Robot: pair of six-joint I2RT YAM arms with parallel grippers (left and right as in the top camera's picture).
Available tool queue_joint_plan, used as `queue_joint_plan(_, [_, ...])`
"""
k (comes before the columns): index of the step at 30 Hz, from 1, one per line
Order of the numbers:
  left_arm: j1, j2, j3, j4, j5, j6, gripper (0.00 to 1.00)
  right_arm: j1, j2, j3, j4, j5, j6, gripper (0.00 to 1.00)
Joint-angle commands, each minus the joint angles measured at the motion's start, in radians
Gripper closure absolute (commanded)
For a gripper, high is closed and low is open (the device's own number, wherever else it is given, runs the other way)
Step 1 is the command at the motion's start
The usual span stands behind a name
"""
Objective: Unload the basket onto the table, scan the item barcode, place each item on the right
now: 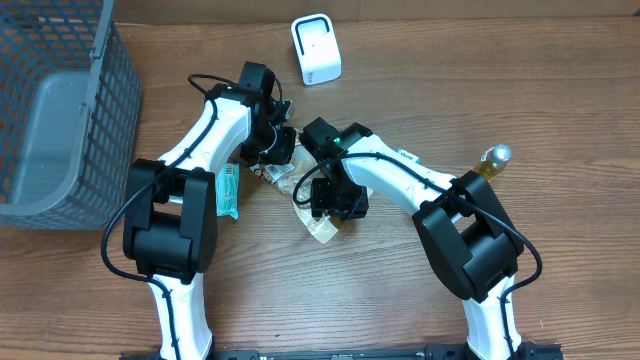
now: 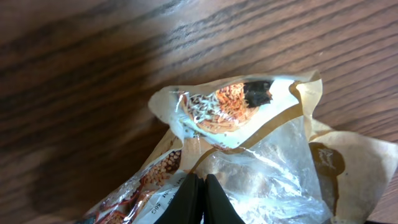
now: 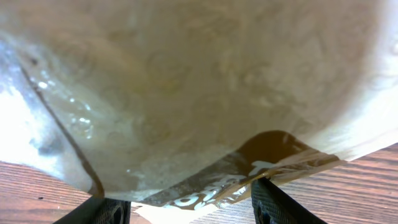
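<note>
Packet [image 2: 249,155] edge pinched in left jaws, right jaws spread astride it, basket [image 1: 60,110] well apart.

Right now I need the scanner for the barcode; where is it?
In the overhead view the white scanner stands at the table's far edge, just right of centre, beyond both grippers and right of the grey basket.

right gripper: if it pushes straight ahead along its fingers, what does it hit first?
The snack bag. It fills the view just ahead of the right gripper, whose fingers stand apart at the bag's lower edge. Contact is unclear.
</note>
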Motion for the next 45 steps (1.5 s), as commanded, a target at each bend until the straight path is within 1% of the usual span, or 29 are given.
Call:
queue_joint_plan(1, [0.002,0.009,-0.003,-0.042,-0.056,-0.028,0.95,-0.008,0.001,-0.026,0.018,0.107,0.007,0.41])
queue_joint_plan(3, [0.002,0.009,-0.003,-0.065,-0.086,-0.048,0.95,-0.008,0.001,-0.026,0.021,0.109,0.006,0.39])
queue_joint_plan(9, [0.002,0.009,-0.003,-0.097,-0.094,-0.049,0.94,-0.008,0.001,-0.026,0.023,0.109,0.004,0.37])
queue_joint_plan(11, [0.002,0.009,-0.003,-0.103,-0.093,-0.049,0.95,-0.008,0.001,-0.026,0.023,0.109,0.004,0.37])
queue_joint_plan(16, [0.003,0.009,0.003,-0.075,-0.079,-0.050,0.96,-0.008,0.001,-0.026,0.026,0.109,0.004,0.36])
queue_joint_plan(22, [0.004,0.009,0.080,-0.071,-0.072,-0.063,0.96,-0.008,0.001,-0.026,0.029,0.109,0.004,0.35])
queue_joint_plan(28, [0.003,0.009,0.120,-0.019,0.073,-0.063,0.96,-0.008,0.001,-0.026,0.030,0.109,0.004,0.34])
queue_joint_plan(29, [0.000,0.009,0.116,-0.005,0.093,-0.063,0.96,-0.008,0.001,-0.026,0.030,0.109,0.004,0.31])
queue_joint_plan(30, [-0.005,0.009,0.108,0.010,0.098,-0.063,0.96,-0.008,0.001,-0.026,0.029,0.109,0.004,0.31])
queue_joint_plan(40, [-0.064,0.037,0.018,0.081,-0.086,-0.063,0.96,-0.008,0.001,-0.026,0.029,0.108,0.004,0.29])
queue_joint_plan(41, [-0.064,0.042,0.015,0.081,-0.084,-0.064,0.96,-0.008,0.001,-0.026,0.029,0.108,0.004,0.24])
queue_joint_plan(43, [-0.062,0.043,0.015,0.078,-0.082,-0.068,0.96,-0.008,0.001,-0.026,0.030,0.108,0.003,0.00])
queue_joint_plan(45, [-0.061,0.043,0.015,0.078,-0.082,-0.068,0.96,-0.009,0.001,-0.024,0.030,0.108,-0.029,0.00])
